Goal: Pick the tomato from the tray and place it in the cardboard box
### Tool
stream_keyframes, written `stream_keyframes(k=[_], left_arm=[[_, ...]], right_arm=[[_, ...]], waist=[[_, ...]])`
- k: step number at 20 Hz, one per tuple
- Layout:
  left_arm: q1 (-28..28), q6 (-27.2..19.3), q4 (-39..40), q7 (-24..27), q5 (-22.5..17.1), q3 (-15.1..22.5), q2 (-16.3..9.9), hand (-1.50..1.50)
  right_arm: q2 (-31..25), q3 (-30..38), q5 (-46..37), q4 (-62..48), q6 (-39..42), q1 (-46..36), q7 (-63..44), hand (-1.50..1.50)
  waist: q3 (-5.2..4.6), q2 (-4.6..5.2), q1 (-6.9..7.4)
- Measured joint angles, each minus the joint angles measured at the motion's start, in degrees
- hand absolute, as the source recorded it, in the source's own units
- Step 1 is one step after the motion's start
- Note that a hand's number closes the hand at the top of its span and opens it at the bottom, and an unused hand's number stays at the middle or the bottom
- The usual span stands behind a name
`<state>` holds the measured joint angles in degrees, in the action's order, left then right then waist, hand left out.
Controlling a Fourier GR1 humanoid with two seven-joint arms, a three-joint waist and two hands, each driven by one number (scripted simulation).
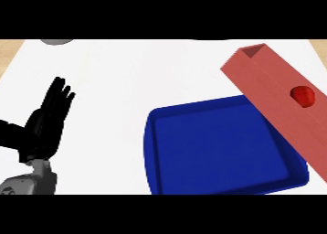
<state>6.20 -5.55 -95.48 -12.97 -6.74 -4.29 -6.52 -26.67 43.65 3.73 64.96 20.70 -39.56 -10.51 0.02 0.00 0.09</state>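
While the open left hand holds nothing, the tomato shows against the cardboard box.

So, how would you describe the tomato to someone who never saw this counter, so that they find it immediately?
Look at the blue tray at the lower middle of the counter, then at the long reddish cardboard box running along its right side. The tomato is the small glossy red lump seen against the box, much brighter red than the box.
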Motion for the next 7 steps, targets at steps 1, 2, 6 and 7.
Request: stream_keyframes(k=[1, 2, 6, 7], left_arm=[[0.0, -0.1, -0.5, -0.5, -0.1, -0.1, 0.0, 0.00], [0.4, -0.1, 0.4, -0.2, 0.0, -0.1, 0.1, 0.00], [1.3, -0.8, -0.2, -1.6, 0.9, 0.5, 0.3, 0.00], [0.8, -0.6, -0.4, -1.4, 0.8, 0.4, 0.3, 0.00]], right_arm=[[-0.7, 0.6, 0.8, -0.7, 0.1, 0.7, 0.9, -1.50], [-1.4, 1.0, 1.7, -1.3, 0.2, 1.3, 1.2, -1.50], [-5.3, 2.4, 4.9, -5.6, 2.4, 3.9, 4.7, -1.50], [-6.1, 2.7, 5.6, -6.8, 2.8, 4.6, 5.5, -1.50]], waist=[[0.00, 0.01, 0.02], [0.01, 0.02, -0.02], [0.02, 0.04, 0.03], [0.00, 0.04, 0.06]])
